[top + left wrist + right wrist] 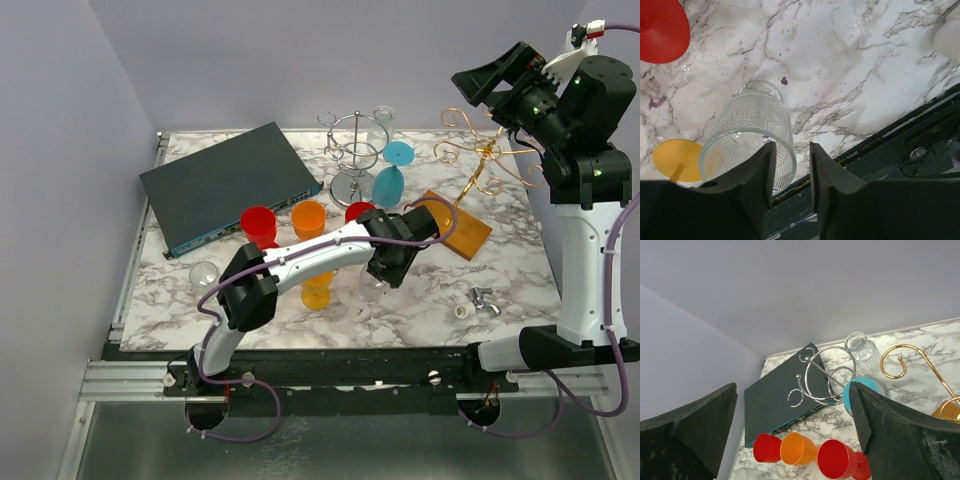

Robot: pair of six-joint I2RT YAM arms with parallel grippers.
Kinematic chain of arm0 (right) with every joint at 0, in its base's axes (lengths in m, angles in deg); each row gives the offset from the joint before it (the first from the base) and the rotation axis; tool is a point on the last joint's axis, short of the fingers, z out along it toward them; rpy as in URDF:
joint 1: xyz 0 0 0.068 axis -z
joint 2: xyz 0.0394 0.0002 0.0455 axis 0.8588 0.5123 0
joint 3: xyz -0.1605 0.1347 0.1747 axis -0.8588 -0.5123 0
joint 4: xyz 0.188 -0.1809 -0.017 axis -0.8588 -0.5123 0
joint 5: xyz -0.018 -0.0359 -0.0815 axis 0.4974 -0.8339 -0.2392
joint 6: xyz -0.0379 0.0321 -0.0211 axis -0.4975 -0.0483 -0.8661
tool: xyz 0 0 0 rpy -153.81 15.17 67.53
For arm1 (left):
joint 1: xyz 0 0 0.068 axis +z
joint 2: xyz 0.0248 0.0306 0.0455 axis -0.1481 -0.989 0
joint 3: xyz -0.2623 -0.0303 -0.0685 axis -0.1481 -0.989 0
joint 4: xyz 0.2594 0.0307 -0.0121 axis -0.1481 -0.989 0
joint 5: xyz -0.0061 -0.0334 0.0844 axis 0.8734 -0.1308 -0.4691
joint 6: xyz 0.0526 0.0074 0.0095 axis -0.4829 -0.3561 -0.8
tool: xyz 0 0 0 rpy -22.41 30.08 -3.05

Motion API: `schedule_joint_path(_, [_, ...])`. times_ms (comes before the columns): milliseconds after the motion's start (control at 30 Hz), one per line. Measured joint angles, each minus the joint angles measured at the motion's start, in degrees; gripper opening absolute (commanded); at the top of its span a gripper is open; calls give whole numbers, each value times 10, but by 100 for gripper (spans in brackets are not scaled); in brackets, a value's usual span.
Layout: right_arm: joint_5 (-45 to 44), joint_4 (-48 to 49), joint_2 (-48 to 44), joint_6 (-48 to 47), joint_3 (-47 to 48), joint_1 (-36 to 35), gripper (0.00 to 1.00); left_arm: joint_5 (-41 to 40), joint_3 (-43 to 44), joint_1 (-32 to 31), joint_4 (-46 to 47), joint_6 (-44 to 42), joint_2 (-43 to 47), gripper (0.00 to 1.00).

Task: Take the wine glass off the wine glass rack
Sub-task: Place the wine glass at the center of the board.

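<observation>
The left fingers (792, 147) are a little apart. The rim of a clear glass (752, 130) standing on the counter (855, 55) sits in the gap, not pinched. The right fingers (792, 387) are wide open, up high, and hold nothing. Far below them a blue wine glass (860, 388) hangs on the silver rack (826, 374), with a clear wine glass (860, 347) just behind it.
</observation>
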Motion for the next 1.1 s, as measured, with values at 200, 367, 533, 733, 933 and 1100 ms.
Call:
schedule_joint_path(200, [0, 0, 0, 0, 0, 0, 100, -2, 14, 0, -3, -1, 0, 50])
schedule_joint_path(367, [-1, 0, 0, -1, 0, 0, 100, -2, 17, 0, -9, -1, 9, 55])
schedule_joint_path(533, [-7, -1, 1, -7, 3, 0, 100, -2, 28, 0, -20, -3, 33, 59])
schedule_joint_path(733, [-7, -5, 19, -12, 30, 0, 100, -1, 54, 0, -31, -3, 67, 61])
schedule_joint_path(933, [17, -8, 57, -15, 68, 0, 100, 7, 95, 10, -38, -2, 101, 61])
schedule_joint_path(1100, [60, -12, 75, -15, 75, 0, 100, 16, 138, 61, -35, 7, 128, 58])
